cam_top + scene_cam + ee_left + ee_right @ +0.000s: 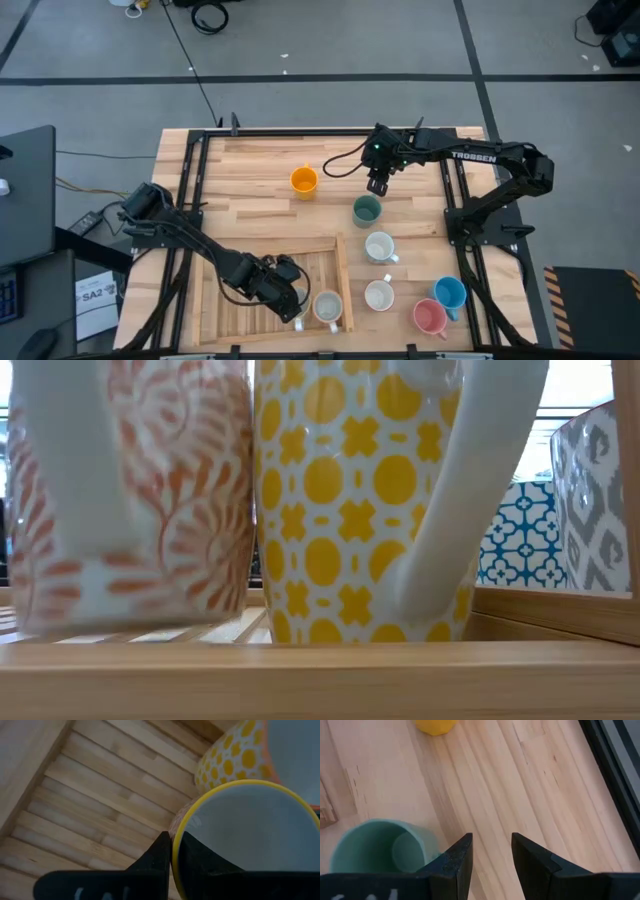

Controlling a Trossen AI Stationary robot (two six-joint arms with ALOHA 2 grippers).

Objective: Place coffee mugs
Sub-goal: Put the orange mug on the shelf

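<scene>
In the wooden tray [240, 262] at the table's near left, my left gripper [293, 305] is shut on a yellow-rimmed mug with an orange pattern [120, 500]. Next to it a yellow-patterned mug [340, 500] stands on its base on the tray floor, and it shows cream from above [327, 305]. My right gripper [378, 185] hangs open at the far middle of the table, just beyond the dark green mug [367, 210], touching nothing. The orange mug [304, 181] stands to its left. My left gripper [172, 837] pinches the mug's yellow rim [176, 827], with one finger [200, 857] inside the mug and the other [157, 852] outside. The fingers slant down from above. The mug hangs upright, low over the tray floor [100, 785]. Whether its base touches the slats I cannot tell.
Right of the tray stand two pale mugs [379, 246] [379, 295], a blue one [450, 292] and a pink one [430, 317]. The tray's raised right wall [345, 270] separates them from the tray. Bare wood lies at the table's far left.
</scene>
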